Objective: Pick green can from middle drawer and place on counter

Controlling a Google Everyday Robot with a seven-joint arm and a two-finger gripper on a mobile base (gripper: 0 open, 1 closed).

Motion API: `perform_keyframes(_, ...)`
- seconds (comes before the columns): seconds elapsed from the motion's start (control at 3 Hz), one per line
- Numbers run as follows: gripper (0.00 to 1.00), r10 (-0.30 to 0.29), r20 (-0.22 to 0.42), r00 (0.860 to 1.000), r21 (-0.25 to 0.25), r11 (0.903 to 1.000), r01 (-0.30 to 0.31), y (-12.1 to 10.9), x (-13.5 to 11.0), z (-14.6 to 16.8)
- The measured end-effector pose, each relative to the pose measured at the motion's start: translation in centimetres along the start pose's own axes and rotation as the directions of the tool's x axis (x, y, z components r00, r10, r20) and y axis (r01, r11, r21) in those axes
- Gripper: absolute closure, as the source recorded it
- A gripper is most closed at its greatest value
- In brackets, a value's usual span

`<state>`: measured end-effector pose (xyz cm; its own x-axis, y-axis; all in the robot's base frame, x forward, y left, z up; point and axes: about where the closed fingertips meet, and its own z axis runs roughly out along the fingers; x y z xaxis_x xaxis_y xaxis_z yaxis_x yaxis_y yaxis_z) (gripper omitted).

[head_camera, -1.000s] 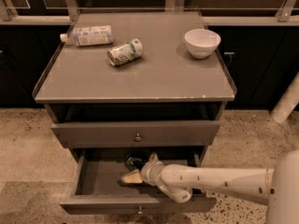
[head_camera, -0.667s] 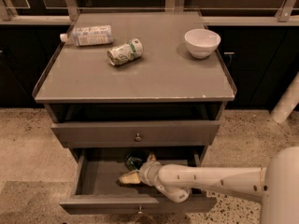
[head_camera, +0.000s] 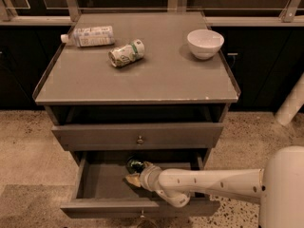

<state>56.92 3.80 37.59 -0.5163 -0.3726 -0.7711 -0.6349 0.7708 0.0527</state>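
Retrieval looks to be at the grasping stage. The middle drawer stands pulled open beneath the shut upper drawer, and the green can sits at its back, near the middle, tucked partly under the overhang of the drawer above. The arm comes in low from the right, lying almost level across the drawer's right half, probably because the gap under the upper drawer leaves little headroom for a steeper approach. The gripper is at the can's near side, touching it or just beside it; whether it has clamped onto the can or hangs loose I cannot tell. Shadow also hides whether the can stands upright. Up on the counter, a pale can lies on its side near a plastic bottle at the back left, and a white bowl stands at the back right. The front half, away from those, therefore seems the natural spot to set the green can down.
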Motion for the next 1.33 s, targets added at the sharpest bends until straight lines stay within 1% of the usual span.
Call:
perform_keyframes(0.67, 0.81, 0.000, 0.000, 1.000, 0.000, 1.0000, 0.000, 0.0, 0.0, 0.0)
perform_keyframes(1.0, 1.00, 0.014, 0.031, 0.999, -0.042, 0.9991, -0.013, -0.6, -0.7, -0.9)
perform_keyframes(1.33, 1.00, 0.040, 0.033, 0.999, -0.072, 0.9967, -0.037, -2.4, -0.9, -3.8)
